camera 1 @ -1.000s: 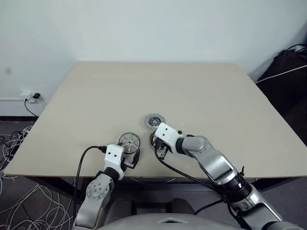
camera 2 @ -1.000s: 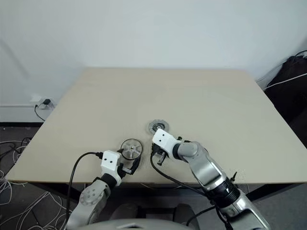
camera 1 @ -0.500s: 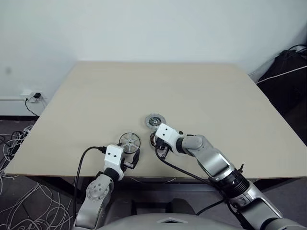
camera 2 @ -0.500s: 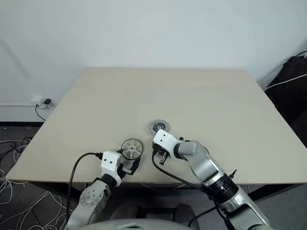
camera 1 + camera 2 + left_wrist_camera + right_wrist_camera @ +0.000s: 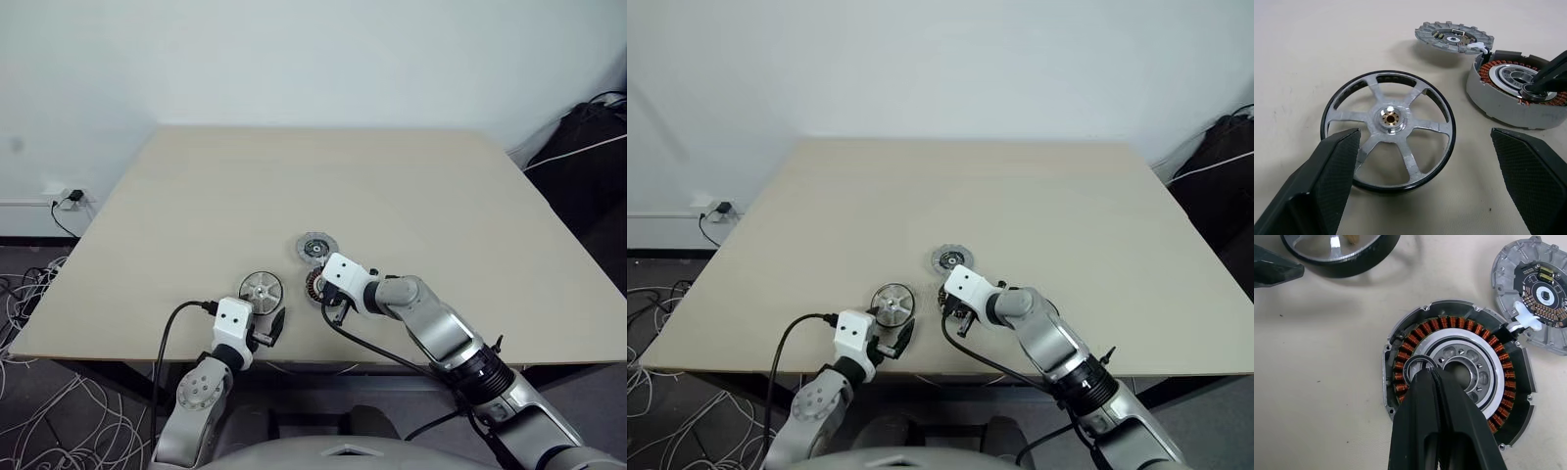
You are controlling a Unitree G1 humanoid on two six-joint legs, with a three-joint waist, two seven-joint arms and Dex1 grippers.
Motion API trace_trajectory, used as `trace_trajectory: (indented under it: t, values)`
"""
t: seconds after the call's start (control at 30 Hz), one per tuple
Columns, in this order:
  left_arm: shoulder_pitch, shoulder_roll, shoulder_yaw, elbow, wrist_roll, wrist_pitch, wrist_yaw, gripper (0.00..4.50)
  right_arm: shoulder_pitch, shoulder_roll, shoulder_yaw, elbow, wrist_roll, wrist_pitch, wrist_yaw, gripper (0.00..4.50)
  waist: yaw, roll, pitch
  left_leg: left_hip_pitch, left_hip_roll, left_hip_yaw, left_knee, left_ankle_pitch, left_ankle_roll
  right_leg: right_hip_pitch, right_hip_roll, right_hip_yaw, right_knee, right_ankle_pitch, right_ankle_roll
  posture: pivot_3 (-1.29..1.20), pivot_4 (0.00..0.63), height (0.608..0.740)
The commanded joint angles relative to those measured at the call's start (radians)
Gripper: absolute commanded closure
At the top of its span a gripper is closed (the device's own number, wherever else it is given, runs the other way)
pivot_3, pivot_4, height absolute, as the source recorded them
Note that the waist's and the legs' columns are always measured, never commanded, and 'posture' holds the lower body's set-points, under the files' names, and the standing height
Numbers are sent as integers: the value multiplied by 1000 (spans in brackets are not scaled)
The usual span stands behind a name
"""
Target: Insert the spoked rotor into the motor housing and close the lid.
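The spoked rotor [image 5: 1388, 129] sits tilted on the table, a shiny silver wheel with a brass hub. My left gripper [image 5: 1425, 136] stands open just short of it, one finger to each side, touching nothing. To its right sits the motor housing [image 5: 1457, 377], copper windings around a silver centre. My right gripper [image 5: 1426, 373] is shut over that centre, its tips pinching a small metal ring [image 5: 1413, 363]. The lid [image 5: 316, 248] lies behind the housing, notched rim and dark inner face up, a white tab reaching toward the housing.
All three parts sit near the front edge of the beige table [image 5: 392, 186], which stretches away bare behind them. Loose cables [image 5: 29, 294] lie on the floor to the left, and a dark bag [image 5: 588, 127] stands at the far right.
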Motion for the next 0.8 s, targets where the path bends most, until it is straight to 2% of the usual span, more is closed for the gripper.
trace_trajectory:
  t: [0.03,0.47,0.8]
  values:
    - [-16,-3,4,-5,-3,-25,-3,0,-10,-5,3,-13,2,-18,16,4461,0,0,0,0,0,0,0,0,0,0,0,0,0,0,0,0,0,740]
    - [0,16,11,-35,-12,-76,-27,0,-34,6,-14,67,-22,-45,-22,4461,0,-1,-1,1,0,0,1,0,0,1,0,0,0,1,1,0,0,740]
    - [29,57,-16,-62,-39,-158,-117,0,-46,7,-34,90,-30,-52,-28,4461,-1,-1,-2,0,1,0,0,0,0,0,-1,0,0,1,0,0,0,740]
